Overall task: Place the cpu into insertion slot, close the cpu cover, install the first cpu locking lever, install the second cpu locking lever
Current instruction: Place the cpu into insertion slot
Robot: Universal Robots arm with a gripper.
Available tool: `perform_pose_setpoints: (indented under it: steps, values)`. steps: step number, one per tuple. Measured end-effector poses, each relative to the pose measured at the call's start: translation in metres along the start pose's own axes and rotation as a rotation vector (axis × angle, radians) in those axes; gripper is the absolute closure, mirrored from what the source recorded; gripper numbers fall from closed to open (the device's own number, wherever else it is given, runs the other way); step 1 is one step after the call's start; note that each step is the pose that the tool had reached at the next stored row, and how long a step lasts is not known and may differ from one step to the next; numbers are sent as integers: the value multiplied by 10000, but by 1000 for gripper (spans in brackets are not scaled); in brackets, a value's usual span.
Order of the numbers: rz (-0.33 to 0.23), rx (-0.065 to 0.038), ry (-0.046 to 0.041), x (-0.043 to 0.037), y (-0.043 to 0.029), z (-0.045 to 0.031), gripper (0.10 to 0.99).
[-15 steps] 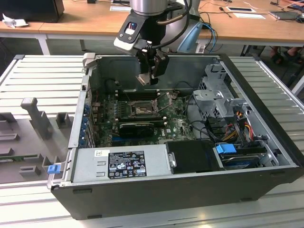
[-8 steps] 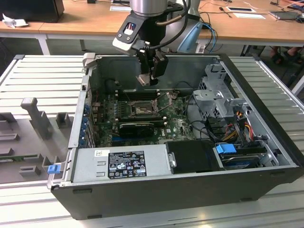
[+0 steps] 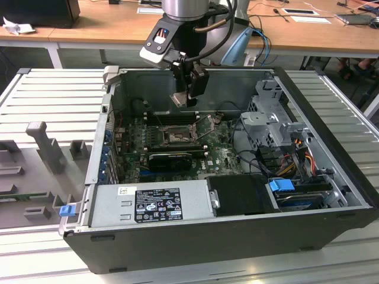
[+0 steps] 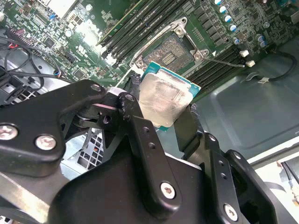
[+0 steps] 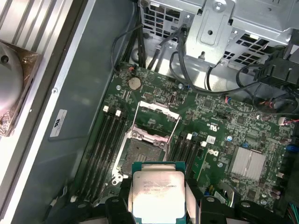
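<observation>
My gripper (image 3: 185, 98) hangs inside the open computer case, above the motherboard, and is shut on the cpu (image 4: 163, 100), a flat square chip with a pale silvery face and a green edge. Both black fingers (image 4: 135, 116) press on opposite sides of the chip. The cpu (image 5: 157, 192) hovers a short way above and to one side of the insertion slot (image 5: 139, 156), a dark square socket with a metal rim that lies uncovered. The cpu cover (image 5: 156, 117) stands swung open at the socket's right side in the exterior view. A thin lever wire (image 4: 224, 61) sticks out beside the socket (image 4: 170, 49).
Long black memory slots (image 5: 105, 149) flank the socket on both sides. A black card (image 3: 172, 160), a grey power supply (image 3: 151, 201) and a metal drive cage (image 3: 275, 124) with cables crowd the case. A finned heat sink (image 5: 247, 163) sits on the board. Grey fixtures (image 3: 41, 148) lie at the exterior view's left.
</observation>
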State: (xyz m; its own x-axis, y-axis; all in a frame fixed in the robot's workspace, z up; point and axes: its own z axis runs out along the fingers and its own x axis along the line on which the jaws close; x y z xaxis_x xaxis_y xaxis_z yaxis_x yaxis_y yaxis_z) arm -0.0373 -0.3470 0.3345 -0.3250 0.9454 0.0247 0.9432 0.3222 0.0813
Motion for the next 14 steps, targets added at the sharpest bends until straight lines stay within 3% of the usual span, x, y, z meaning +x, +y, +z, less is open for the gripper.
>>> perform_pose_setpoints:
  steps: [14]
  values:
    - [372,-9,-31,0,-1,7,549]
